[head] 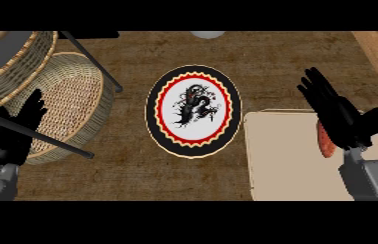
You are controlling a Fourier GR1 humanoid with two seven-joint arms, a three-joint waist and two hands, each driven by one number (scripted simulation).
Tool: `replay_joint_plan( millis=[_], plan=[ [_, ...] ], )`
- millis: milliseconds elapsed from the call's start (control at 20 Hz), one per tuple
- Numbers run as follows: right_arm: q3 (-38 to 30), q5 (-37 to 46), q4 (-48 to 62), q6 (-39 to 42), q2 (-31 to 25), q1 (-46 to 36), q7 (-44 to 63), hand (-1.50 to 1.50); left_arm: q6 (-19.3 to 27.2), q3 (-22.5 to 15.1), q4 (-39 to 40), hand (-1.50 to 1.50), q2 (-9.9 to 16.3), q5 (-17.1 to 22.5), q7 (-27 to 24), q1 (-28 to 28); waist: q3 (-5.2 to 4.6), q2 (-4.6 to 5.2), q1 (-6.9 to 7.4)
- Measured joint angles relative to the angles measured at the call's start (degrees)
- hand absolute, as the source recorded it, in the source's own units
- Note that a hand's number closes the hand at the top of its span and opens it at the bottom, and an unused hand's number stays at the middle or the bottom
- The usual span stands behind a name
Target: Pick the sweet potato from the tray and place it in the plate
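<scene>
A round plate (pixel 193 111) with a black rim, a red ring and a white centre bearing a black figure lies mid-counter. To its right sits a beige tray (pixel 284 158). A reddish-brown sweet potato (pixel 324 140) lies on the tray, mostly hidden under my right hand (pixel 336 115), which hovers over it with straight fingers pointing up and left. My left hand (pixel 21 125) rests open at the left edge, fingers up, over the wicker basket.
A wicker basket (pixel 70 100) stands at the left with black bars (pixel 92 60) crossing it. A second woven basket (pixel 26 50) sits at the top left corner. A pale round object (pixel 207 34) peeks in at the top edge.
</scene>
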Motion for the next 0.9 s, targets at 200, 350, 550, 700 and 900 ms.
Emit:
replay_joint_plan(
  millis=[200,350,550,700,900],
  plan=[
    [-3.24,1.39,2.59,-7.08,1.75,-4.38,0.06,-1.50,-0.12,-0.08,-1.81,0.00,0.64,-2.19,-2.23,0.29,-1.18,0.10,0.22],
    [-3.25,6.92,4.42,-12.46,-0.64,-7.72,0.11,1.50,-1.26,-0.10,-3.08,0.00,1.19,-3.06,-4.82,0.08,-2.30,0.46,0.35],
    [2.54,20.98,8.08,-17.89,-6.63,-6.76,1.15,-1.50,-2.79,0.34,-4.16,0.00,1.41,-2.85,-6.70,0.33,-2.77,0.93,0.02],
    [3.50,24.45,10.90,-25.18,-2.10,-6.25,0.90,-1.50,-3.06,0.50,-3.62,0.00,0.93,-3.47,-7.60,0.41,-2.40,0.78,-0.27],
    [7.05,31.49,13.13,-32.34,0.65,-4.88,-0.04,-1.50,-3.24,1.06,-3.11,0.00,-0.06,-4.06,-8.90,0.46,-2.17,0.44,-0.40]
  ],
)
